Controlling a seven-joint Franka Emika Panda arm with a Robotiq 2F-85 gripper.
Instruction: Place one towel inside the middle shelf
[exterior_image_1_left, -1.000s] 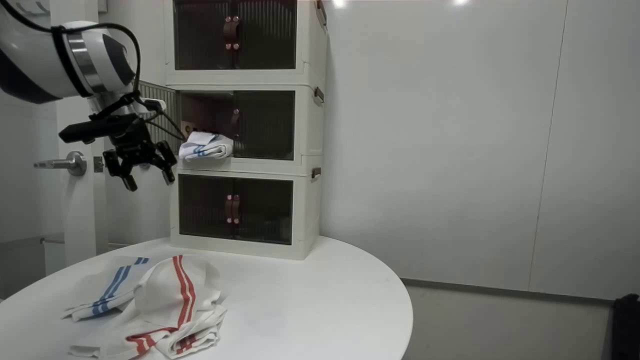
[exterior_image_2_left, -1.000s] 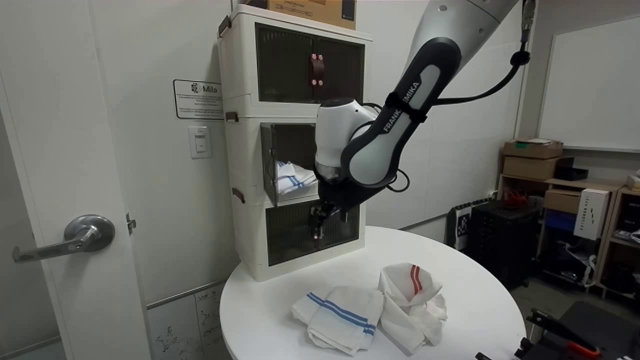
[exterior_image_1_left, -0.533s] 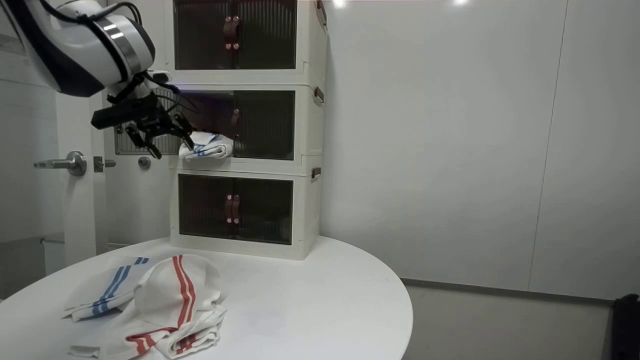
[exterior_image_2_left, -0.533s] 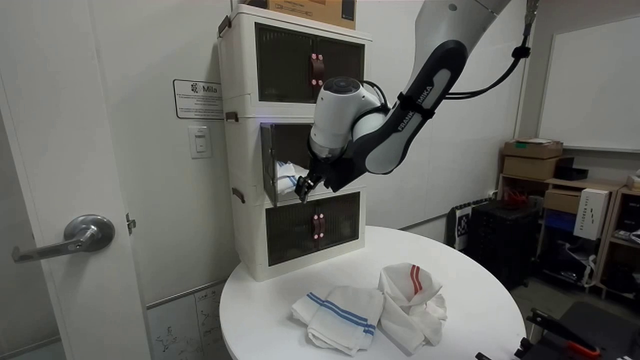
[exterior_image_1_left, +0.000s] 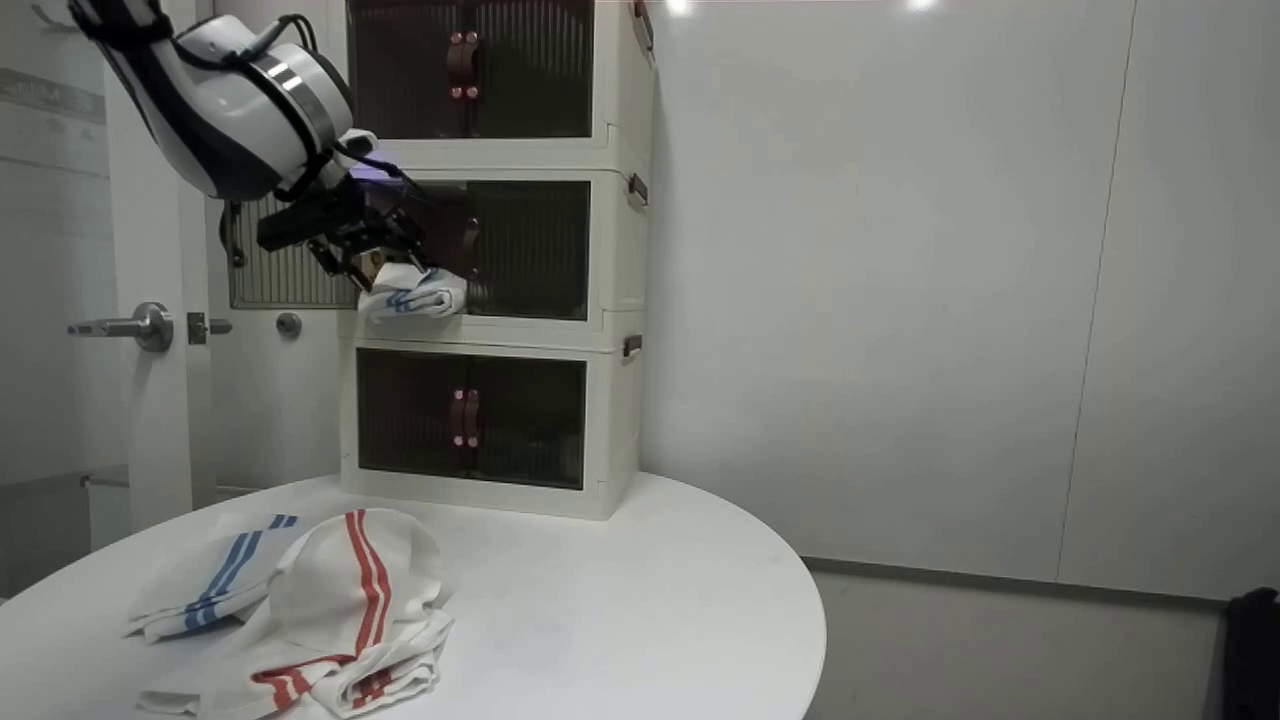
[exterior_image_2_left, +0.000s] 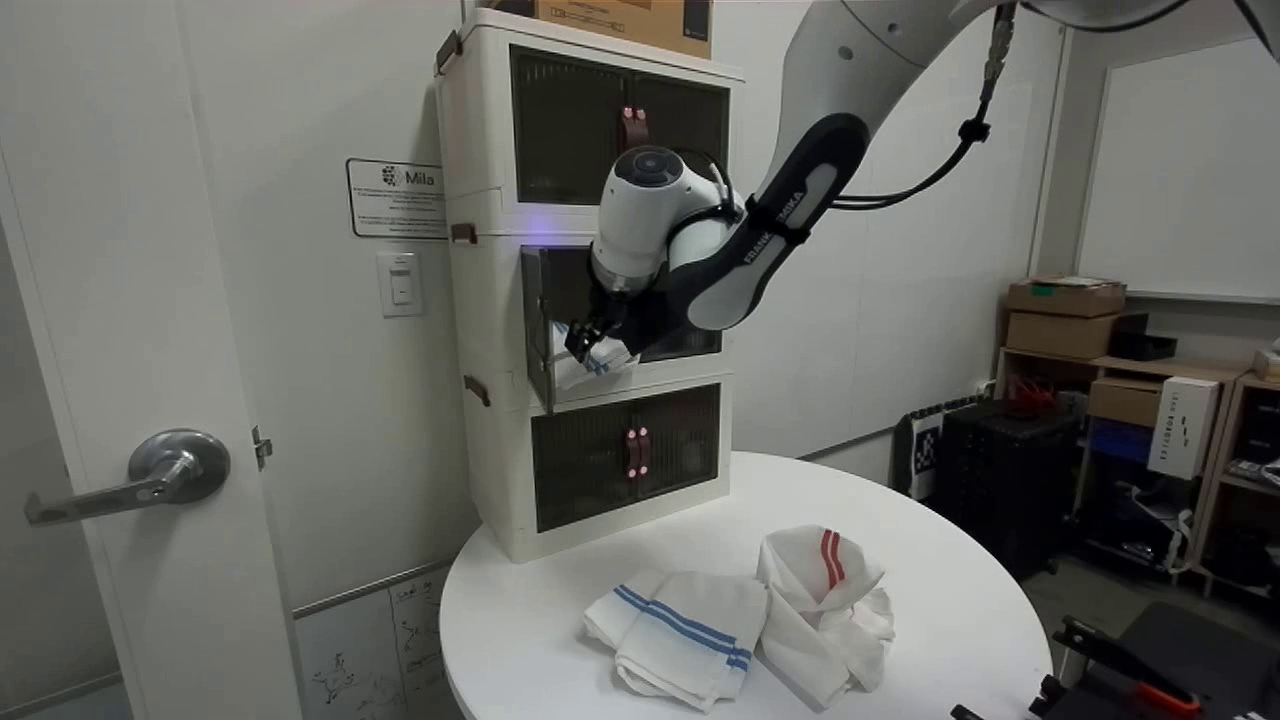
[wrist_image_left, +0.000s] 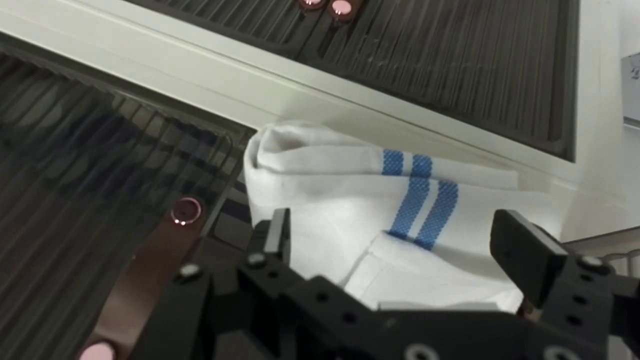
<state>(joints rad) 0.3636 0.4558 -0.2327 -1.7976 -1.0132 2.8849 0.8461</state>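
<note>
A folded white towel with blue stripes (exterior_image_1_left: 432, 297) lies at the front of the open left half of the middle shelf (exterior_image_1_left: 520, 332). It also shows in an exterior view (exterior_image_2_left: 612, 358) and fills the space between the fingers in the wrist view (wrist_image_left: 340, 200). My gripper (exterior_image_1_left: 390, 273) is open at the shelf opening, right at the towel, with its fingers spread to either side of it in the wrist view (wrist_image_left: 392, 222). Whether the fingers touch the cloth I cannot tell. A second blue-striped towel (exterior_image_2_left: 685, 635) and a red-striped towel (exterior_image_2_left: 815, 590) lie on the table.
The middle shelf's left door (exterior_image_2_left: 538, 330) stands open beside the gripper. Its right door (exterior_image_1_left: 530, 250) is shut. The top doors (exterior_image_1_left: 530, 70) and bottom doors (exterior_image_1_left: 525, 420) are shut. The cabinet stands on a round white table (exterior_image_1_left: 620, 600).
My gripper has moved up and across from in front of the lower shelf to the middle shelf's opening, at the towel there. It stays open. The towels have not visibly moved.
</note>
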